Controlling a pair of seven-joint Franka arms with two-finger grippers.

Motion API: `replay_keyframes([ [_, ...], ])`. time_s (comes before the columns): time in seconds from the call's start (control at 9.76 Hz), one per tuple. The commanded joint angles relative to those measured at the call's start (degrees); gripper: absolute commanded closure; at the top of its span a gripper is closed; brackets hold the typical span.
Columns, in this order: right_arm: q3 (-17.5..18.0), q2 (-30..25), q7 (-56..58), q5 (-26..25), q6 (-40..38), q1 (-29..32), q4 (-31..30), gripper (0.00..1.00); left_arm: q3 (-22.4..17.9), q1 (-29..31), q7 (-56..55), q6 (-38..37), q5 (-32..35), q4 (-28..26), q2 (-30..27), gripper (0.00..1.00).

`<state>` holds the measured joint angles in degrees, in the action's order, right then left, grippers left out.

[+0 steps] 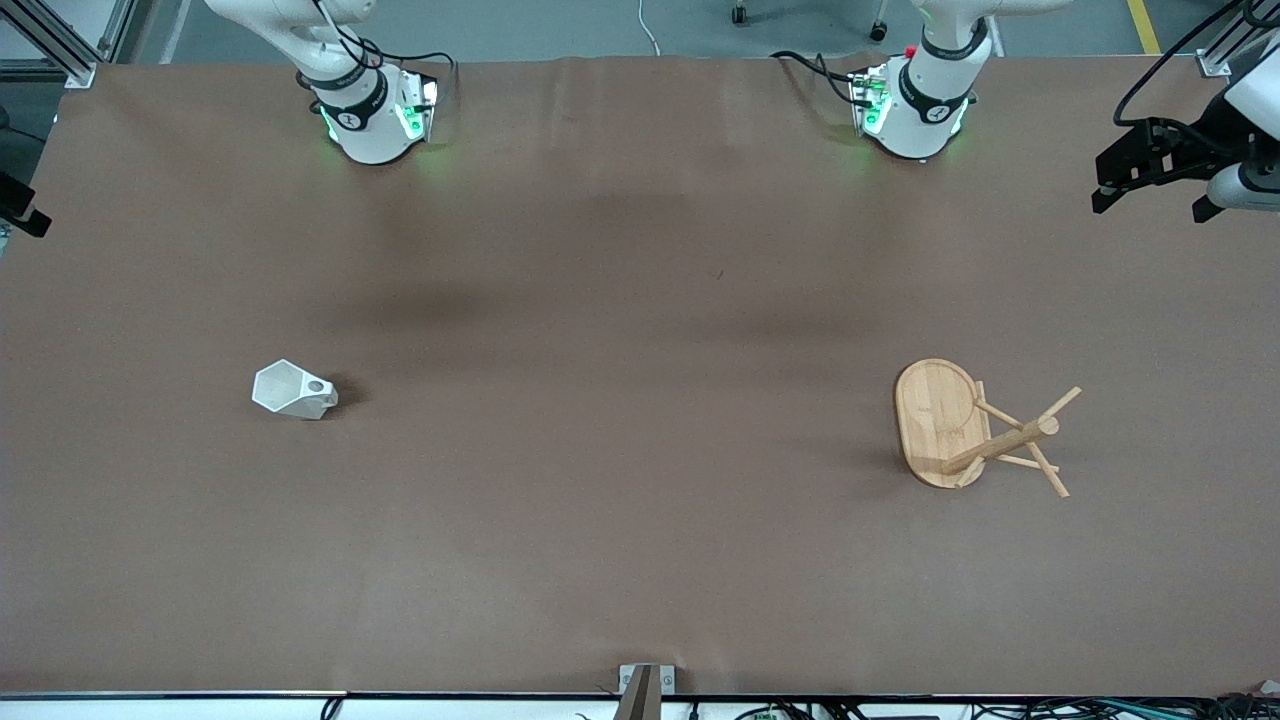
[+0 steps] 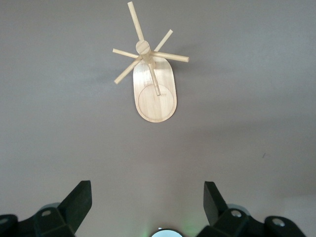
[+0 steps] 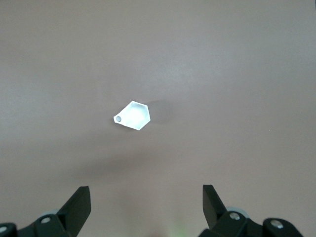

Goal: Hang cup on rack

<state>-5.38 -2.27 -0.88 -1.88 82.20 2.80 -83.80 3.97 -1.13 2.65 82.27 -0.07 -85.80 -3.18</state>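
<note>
The white faceted cup (image 1: 293,390) (image 3: 133,116) rests on the brown table toward the right arm's end, the round hole in its handle showing from above. The wooden rack (image 1: 960,425) (image 2: 154,84) stands upright toward the left arm's end, thin pegs fanning out from its post over an oval base. My left hand shows in the front view. In the left wrist view my left gripper (image 2: 146,185) hangs open and empty high over the table, short of the rack. In the right wrist view my right gripper (image 3: 145,188) is likewise open and empty, high up and short of the cup.
The two arm bases (image 1: 375,115) (image 1: 915,105) stand along the table's edge farthest from the front camera. My black left gripper juts in at the left arm's end. A small metal bracket (image 1: 645,685) sits on the table's edge nearest that camera.
</note>
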Motion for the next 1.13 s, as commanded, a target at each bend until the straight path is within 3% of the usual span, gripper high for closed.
replay_keyframes([
  [0.0,0.2,-0.2,0.3,0.7,0.1,0.7,-0.4,0.00,0.0,0.2,0.6,-1.1,-0.6,0.1,1.2,0.00],
  [0.51,0.2,-0.2,0.6,0.7,1.9,0.4,-2.8,0.00,0.0,0.0,1.0,-1.1,-0.5,0.7,3.1,0.00],
  [1.02,0.2,3.9,0.6,0.6,24.8,1.2,-23.5,0.00,0.3,-0.9,0.9,-1.1,-0.2,2.7,8.0,0.00],
])
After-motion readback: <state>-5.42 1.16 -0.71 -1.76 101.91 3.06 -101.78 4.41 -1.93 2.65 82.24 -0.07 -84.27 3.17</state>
